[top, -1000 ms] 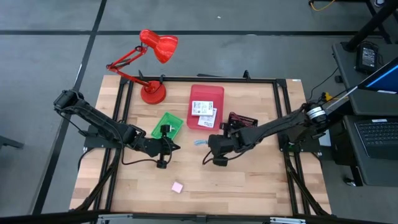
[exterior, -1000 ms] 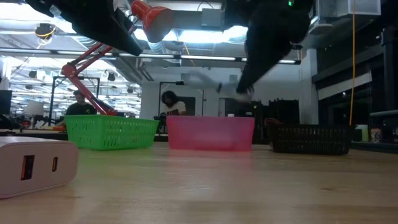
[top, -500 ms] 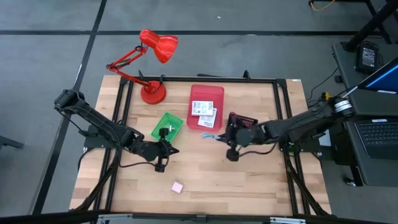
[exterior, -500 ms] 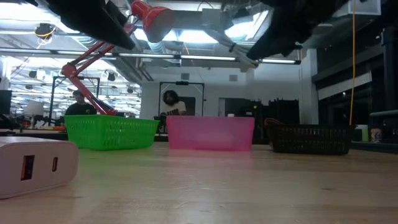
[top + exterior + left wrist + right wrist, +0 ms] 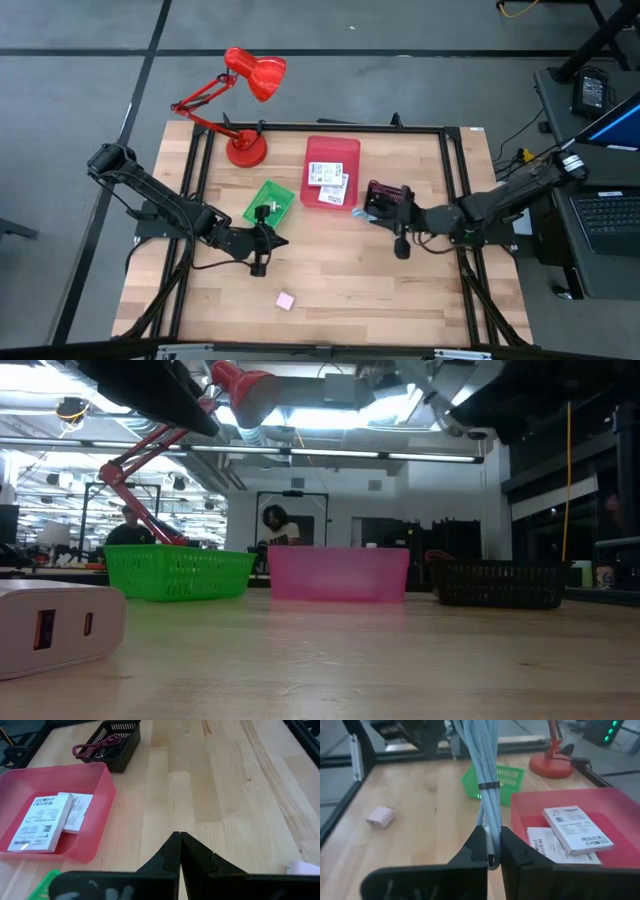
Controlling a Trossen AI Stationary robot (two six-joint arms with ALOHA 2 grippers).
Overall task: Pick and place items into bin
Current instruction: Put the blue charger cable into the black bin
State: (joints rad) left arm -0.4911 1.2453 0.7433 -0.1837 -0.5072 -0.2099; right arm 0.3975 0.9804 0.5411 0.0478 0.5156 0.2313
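Print on the two white packets (image 5: 54, 816) lying partly one on the other in the pink bin (image 5: 331, 171) is too small to read in any view; only barcode-like blocks and lines of dark text show. The right gripper (image 5: 489, 851) is clamped on a bundled pale blue cord (image 5: 487, 775), which hangs from its fingers at the left edge of the black basket (image 5: 390, 200), right of centre in the high view. A purple cord (image 5: 97, 746) lies coiled inside that basket. The left gripper (image 5: 179, 851) is shut with nothing between its fingers, hovering at the lower left of centre in the high view, just below the green basket (image 5: 268, 204). The pink cube (image 5: 285, 300) sits alone on the wooden table (image 5: 420, 300) near the lower middle of the high view, well apart from both grippers; up close it looks like a small charger block. The red desk lamp (image 5: 243, 100) stands at the table's upper left corner. In the low view, two people (image 5: 277, 531) sit far back in the room
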